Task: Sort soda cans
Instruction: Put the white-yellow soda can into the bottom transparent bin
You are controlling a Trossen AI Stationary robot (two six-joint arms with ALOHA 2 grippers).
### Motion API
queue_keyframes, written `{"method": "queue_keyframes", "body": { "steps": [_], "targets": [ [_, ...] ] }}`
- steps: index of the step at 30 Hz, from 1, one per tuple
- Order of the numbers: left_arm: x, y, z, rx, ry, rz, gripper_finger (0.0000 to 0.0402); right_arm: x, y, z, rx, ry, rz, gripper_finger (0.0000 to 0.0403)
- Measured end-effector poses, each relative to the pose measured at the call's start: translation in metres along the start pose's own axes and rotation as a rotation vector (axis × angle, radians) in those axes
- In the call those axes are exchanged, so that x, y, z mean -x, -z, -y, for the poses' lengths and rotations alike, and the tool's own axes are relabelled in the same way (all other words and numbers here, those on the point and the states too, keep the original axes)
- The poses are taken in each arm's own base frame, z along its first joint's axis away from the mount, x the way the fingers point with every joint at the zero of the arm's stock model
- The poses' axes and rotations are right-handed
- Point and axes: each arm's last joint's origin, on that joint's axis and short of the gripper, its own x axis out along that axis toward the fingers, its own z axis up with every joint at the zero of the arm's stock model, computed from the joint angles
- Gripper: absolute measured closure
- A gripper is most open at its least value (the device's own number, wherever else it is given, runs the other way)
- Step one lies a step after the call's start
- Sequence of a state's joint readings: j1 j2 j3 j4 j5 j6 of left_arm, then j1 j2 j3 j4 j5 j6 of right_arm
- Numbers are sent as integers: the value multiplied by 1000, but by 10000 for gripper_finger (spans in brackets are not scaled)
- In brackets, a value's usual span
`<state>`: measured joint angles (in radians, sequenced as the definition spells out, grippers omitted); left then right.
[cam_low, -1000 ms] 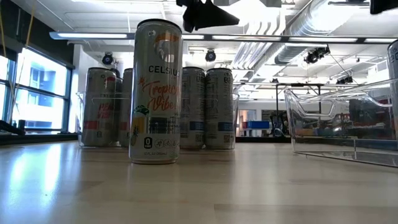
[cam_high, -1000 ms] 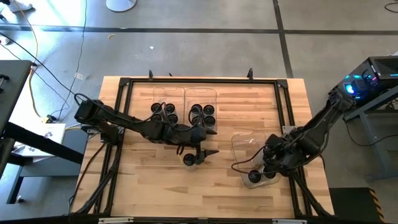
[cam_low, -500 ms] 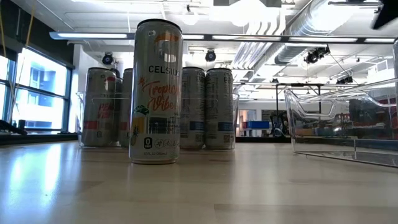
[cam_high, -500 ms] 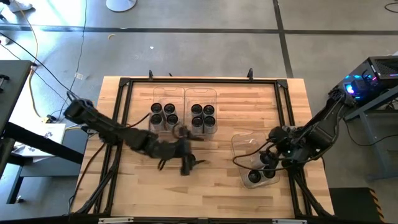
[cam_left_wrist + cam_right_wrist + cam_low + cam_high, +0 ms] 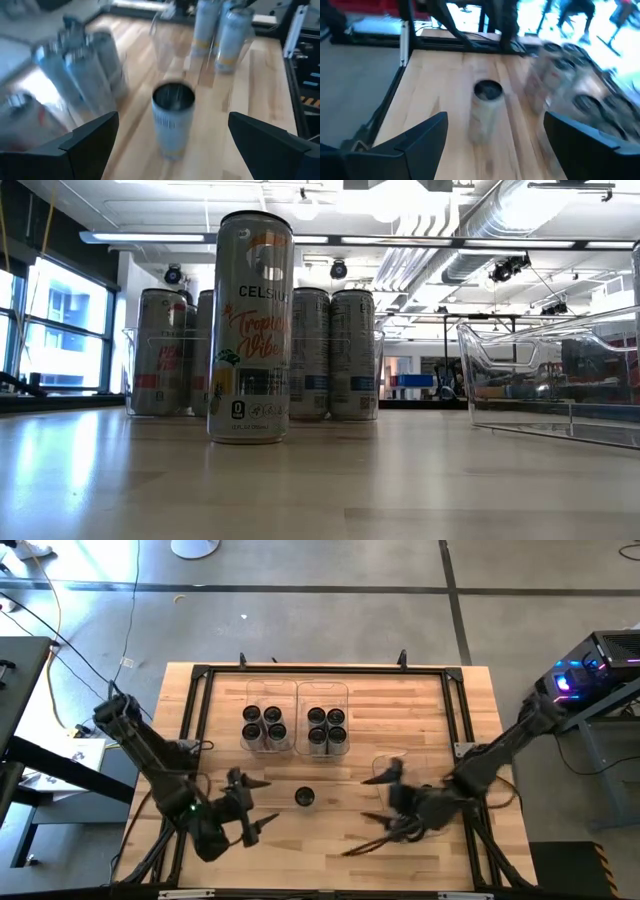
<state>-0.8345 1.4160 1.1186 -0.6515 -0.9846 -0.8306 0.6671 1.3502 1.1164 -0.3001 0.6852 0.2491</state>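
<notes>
One silvery-grey upright soda can stands alone mid-desk. The left gripper, at its nine o'clock, and the right gripper, at three o'clock, are both released and empty. Converging arms risk colliding or toppling it.

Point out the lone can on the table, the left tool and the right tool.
lone can (image 5: 304, 798), high view, its dark top.
left tool (image 5: 252, 806), high view, between its fingertips.
right tool (image 5: 372, 803), high view, between its fingertips.
</notes>
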Motion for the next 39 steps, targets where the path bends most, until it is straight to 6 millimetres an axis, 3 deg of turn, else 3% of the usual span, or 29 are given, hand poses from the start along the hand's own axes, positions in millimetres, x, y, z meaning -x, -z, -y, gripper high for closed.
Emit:
{"method": "queue_keyframes", "body": {
  "steps": [5,10,17,25,34,39],
  "targets": [
    [-20,45,5,134,-16,-74,29,-62,8,-3,93,-65,8,80],
    [-43,80,14,152,-35,-114,29,-113,17,5,32,-110,52,80],
    [-85,102,21,72,-96,-115,29,-160,31,28,-88,-152,70,80],
    [-121,102,24,-27,-54,-124,29,-182,46,40,-177,-249,19,80],
    [-135,92,18,-73,-65,-93,30,-186,53,36,-121,-254,2,84],
    [-137,87,20,-64,-46,-60,30,-186,54,36,-90,-252,-1,125]
  ]
}}
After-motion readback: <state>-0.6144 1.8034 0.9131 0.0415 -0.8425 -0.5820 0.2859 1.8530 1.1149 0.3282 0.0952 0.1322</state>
